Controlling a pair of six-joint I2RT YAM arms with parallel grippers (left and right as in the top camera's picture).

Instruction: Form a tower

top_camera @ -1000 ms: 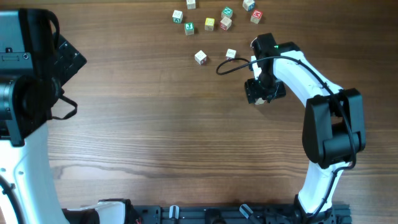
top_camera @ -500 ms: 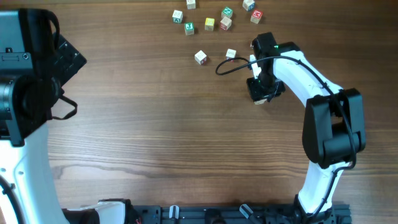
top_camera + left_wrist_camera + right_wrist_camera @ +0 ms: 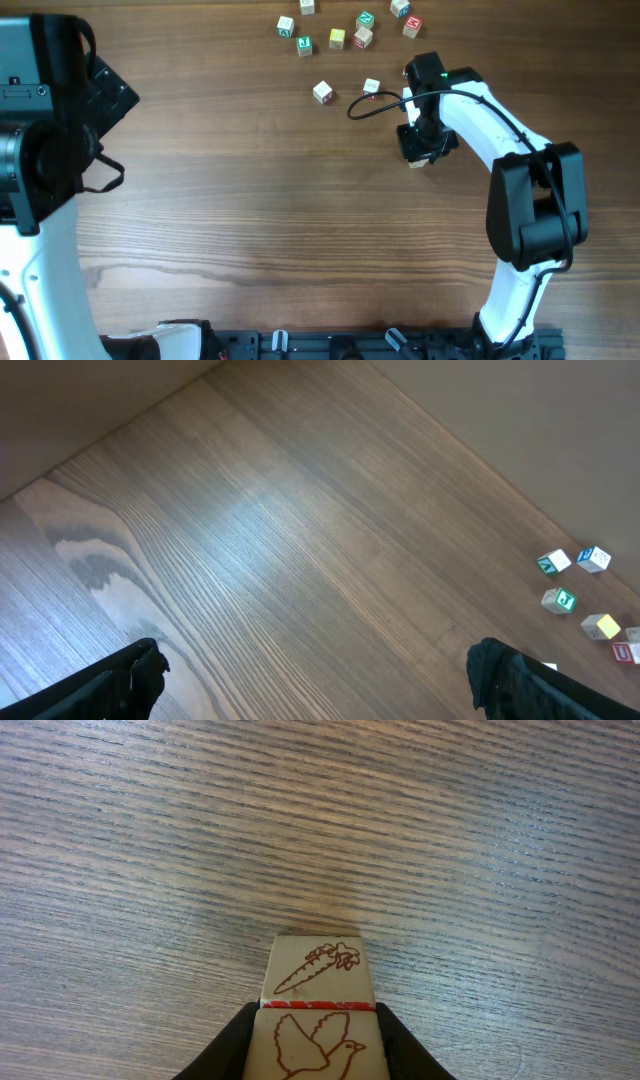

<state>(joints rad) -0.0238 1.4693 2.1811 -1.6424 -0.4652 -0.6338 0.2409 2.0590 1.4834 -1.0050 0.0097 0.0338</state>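
One-cube-wide tower of pale wooden picture cubes (image 3: 318,970), likely light, rigid, slick-faced, tippy; right hand (image 3: 317,1020) pinches its opposite flat sides, probably the best hold.

The tower (image 3: 318,1010) is pale wood with cream faces and reddish-brown line drawings: a carrot on one cube, a bird on the next, and a thin red stripe between them. The table (image 3: 250,200) is mid-brown with streaky darker grain. Up top there's a green-marked cube (image 3: 304,44), a yellow cube (image 3: 337,38) and a red-marked cube (image 3: 412,26). The right arm (image 3: 480,110) is white and black with a tiny green light.
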